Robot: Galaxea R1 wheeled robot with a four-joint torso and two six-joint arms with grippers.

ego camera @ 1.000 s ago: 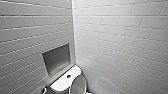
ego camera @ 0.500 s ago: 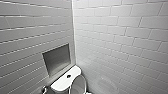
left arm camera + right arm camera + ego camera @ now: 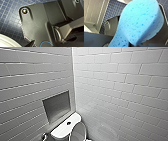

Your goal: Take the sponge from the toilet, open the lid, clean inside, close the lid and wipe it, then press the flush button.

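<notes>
The white toilet (image 3: pixel 65 126) stands in the corner at the lower edge of the head view, with a round flush button (image 3: pixel 68 123) on its flat tank top. In front of the tank the oval lid (image 3: pixel 79 132) stands raised, its greyish underside facing out. The bright blue sponge (image 3: pixel 140 25) looms large in the right wrist view, pinched at its lower end by my right gripper (image 3: pixel 133 44), which is shut on it. In the left wrist view a dark tip of my left gripper (image 3: pixel 31 44) hangs over the floor with nothing in it, beside a white curved rim (image 3: pixel 7 41).
Pale tiled walls meet in a corner just behind the toilet. A recessed niche (image 3: pixel 57 105) sits in the left wall above the tank. The floor (image 3: pixel 8 18) is small dark blue tiles. A metal fitting (image 3: pixel 44 136) shows left of the tank.
</notes>
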